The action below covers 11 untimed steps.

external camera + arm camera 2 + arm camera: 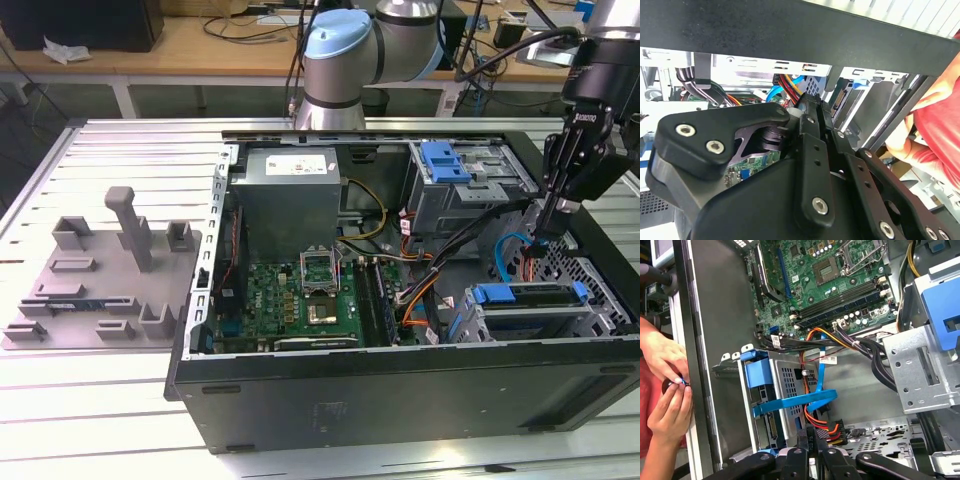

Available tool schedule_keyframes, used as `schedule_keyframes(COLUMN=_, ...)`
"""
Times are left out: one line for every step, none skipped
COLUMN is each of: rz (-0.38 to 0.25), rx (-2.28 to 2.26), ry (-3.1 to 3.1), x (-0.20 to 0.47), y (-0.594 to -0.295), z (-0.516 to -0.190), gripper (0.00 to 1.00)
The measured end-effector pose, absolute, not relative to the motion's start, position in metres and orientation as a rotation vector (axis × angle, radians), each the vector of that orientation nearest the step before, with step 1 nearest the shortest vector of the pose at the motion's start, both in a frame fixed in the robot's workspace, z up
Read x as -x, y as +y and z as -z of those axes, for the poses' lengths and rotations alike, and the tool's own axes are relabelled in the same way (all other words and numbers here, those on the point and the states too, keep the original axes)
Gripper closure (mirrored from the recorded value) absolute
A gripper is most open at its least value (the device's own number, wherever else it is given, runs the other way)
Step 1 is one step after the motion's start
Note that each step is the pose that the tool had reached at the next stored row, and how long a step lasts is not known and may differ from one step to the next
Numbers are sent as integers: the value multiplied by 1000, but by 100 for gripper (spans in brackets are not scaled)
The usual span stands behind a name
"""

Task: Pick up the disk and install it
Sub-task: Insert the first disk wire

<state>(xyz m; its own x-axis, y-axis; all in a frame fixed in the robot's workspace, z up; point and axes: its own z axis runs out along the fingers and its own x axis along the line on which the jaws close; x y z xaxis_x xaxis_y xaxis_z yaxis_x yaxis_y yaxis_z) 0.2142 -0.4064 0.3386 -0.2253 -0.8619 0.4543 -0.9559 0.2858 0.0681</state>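
Gripper (536,243) hangs inside the case (400,400), fingers drawn together next to a wired plug (826,429); whether it grips the plug cannot be told. Disk (530,296) sits in its bay, just beside the gripper.

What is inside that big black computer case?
A green circuit board, a grey box, bundled cables, a blue-handled metal cage and a second cage. What sits inside the cages is covered.
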Motion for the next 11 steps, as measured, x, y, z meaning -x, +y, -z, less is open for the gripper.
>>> schedule_keyframes(rz=-315, rx=-1634, ry=-2156, x=-214, y=-406, z=-339, gripper=83)
schedule_keyframes(rz=-315, rx=-1634, ry=-2156, x=-214, y=-406, z=-339, gripper=83)
schedule_keyframes(rz=-315, rx=-1634, ry=-2156, x=-214, y=-406, z=-338, gripper=83)
schedule_keyframes(rz=-315, rx=-1634, ry=-2156, x=-214, y=-406, z=-338, gripper=83)
schedule_keyframes(rz=-315, rx=-1634, ry=-2156, x=-214, y=-406, z=-338, gripper=83)
schedule_keyframes(rz=-315, rx=-1634, ry=-2156, x=-214, y=-406, z=-338, gripper=83)
schedule_keyframes(rz=-315, rx=-1634, ry=-2156, x=-214, y=-406, z=-338, gripper=83)
schedule_keyframes(rz=-315, rx=-1634, ry=-2156, x=-214, y=-406, z=-338, gripper=82)
schedule_keyframes(rz=-315, rx=-1634, ry=-2156, x=-214, y=-406, z=-338, gripper=82)
schedule_keyframes(rz=-315, rx=-1634, ry=-2156, x=-214, y=-406, z=-338, gripper=75)
schedule_keyframes(rz=-315, rx=-1634, ry=-2156, x=-214, y=-406, z=-338, gripper=75)
